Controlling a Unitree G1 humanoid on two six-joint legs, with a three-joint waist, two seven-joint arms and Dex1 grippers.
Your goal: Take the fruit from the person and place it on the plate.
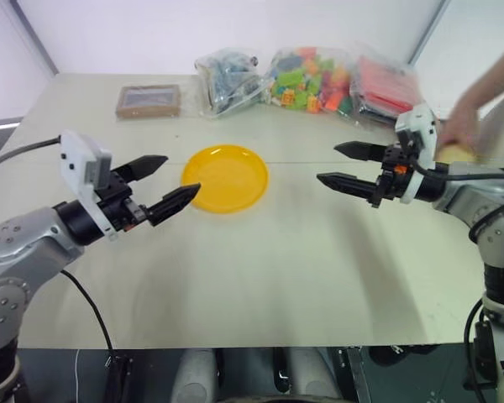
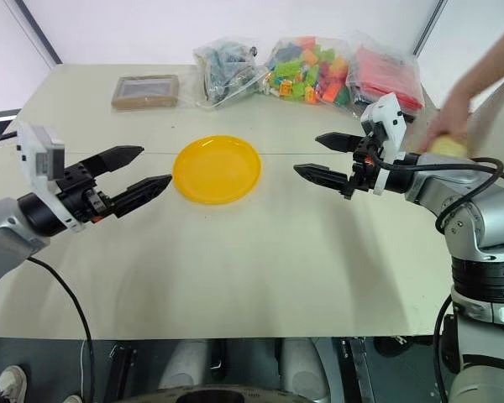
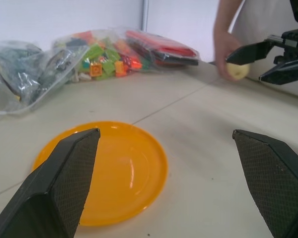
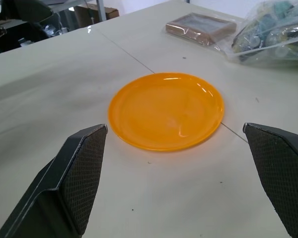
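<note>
**Ann:** Pale cream table (image 1: 260,269) under white walls, matte, with a thin seam running across it behind the plate (image 1: 225,177). That plate is round, shallow, glossy orange-yellow plastic, sitting bare between the two arms.

**Ben:** And on the far right, the person's hand (image 2: 450,116) comes in blurred, the forearm cut off by the frame edge. What's it carrying?

**Ann:** Hard to make out. It looks like the fruit (image 2: 447,147), a pale yellow lump tucked under the fingers, mostly hidden behind the right arm. From the left wrist it shows just past the right pincer's tips, small and soft-edged.

**Ben:** Pincers?

**Ann:** Left pincer (image 1: 166,185) is spread wide, black tapered fingers with cross-hatched pads, nothing between them, hovering near the plate's left rim. Right pincer (image 1: 346,165) is equally wide apart and empty, pointing toward the plate from the other side.

**Ben:** Back of the table?

**Ann:** Clear crinkled bags: one of dark greyish pieces (image 1: 227,80), one of multicoloured blocks (image 1: 311,78), one of red pieces (image 1: 386,86), partly blocked by the right arm. Further left lies a flat brown box (image 1: 149,100).
</note>
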